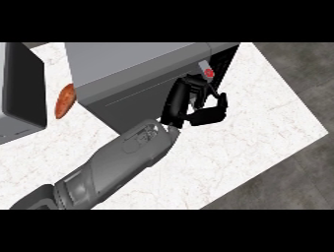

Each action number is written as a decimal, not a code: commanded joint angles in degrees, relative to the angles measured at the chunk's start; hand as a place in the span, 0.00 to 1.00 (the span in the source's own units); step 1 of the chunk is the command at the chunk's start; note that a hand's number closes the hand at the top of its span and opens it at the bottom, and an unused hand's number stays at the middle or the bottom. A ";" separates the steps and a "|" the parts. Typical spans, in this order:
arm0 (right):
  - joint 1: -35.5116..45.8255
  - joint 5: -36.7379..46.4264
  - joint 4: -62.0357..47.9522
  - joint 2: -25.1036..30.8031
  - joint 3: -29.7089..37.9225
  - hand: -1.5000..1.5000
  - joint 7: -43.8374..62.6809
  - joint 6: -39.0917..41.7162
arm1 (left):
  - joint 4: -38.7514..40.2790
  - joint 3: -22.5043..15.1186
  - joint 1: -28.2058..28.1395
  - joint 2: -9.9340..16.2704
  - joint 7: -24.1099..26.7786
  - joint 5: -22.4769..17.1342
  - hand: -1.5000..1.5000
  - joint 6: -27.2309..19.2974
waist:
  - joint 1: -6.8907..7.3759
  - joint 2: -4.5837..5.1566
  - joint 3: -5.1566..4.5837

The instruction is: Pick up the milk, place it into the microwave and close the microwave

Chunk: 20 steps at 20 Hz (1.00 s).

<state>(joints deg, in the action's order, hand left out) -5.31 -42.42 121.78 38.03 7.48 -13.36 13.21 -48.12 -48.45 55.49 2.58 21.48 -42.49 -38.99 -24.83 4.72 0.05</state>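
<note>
Head view: one hand at the microwave's front, holding nothing.

The hand [198, 103], on a grey forearm coming in from the near left (which arm cannot be told), is in front of the microwave, with no milk in it. Another grey appliance [13, 93] stands at far left. An orange-brown item [65, 100] lies on the white marble desk [256, 128] between that appliance and the microwave.
</note>
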 commanded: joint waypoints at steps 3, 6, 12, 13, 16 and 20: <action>-0.04 -1.99 -0.35 0.67 2.42 0.00 0.49 -0.21 | 7.17 5.55 2.92 -2.53 -1.90 -3.27 1.00 -5.07 | 1.98 0.21 0.09; 0.00 -2.68 -0.35 0.80 3.86 0.00 0.75 -1.07 | 8.71 5.20 3.15 -2.59 -1.55 -3.94 1.00 -3.98 | 3.08 0.37 0.02; -0.74 -3.43 0.61 1.48 6.65 0.00 1.33 -2.14 | 11.33 3.04 3.36 -0.02 -0.64 -5.08 1.00 -0.42 | 5.54 0.39 -0.11; -0.86 -3.26 1.04 1.71 7.20 0.00 1.42 -2.40 | 11.75 2.98 3.42 0.41 -1.33 -5.79 1.00 0.19 | 5.60 0.37 -0.15; -1.58 -4.29 1.07 1.31 8.06 0.00 1.34 -2.38 | 12.96 1.29 3.04 1.47 -1.11 -6.06 1.00 2.29 | 6.87 0.45 0.01; -2.54 -4.47 2.10 1.77 9.24 0.00 2.15 -3.03 | 13.72 1.17 3.08 2.47 -0.32 -7.40 0.00 3.28 | 7.87 0.49 -0.18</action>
<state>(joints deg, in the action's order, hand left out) -7.04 -46.54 123.33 39.56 15.51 -11.65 10.61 -43.63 -52.73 60.66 -0.11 20.79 -48.28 -32.36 -19.24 4.90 0.04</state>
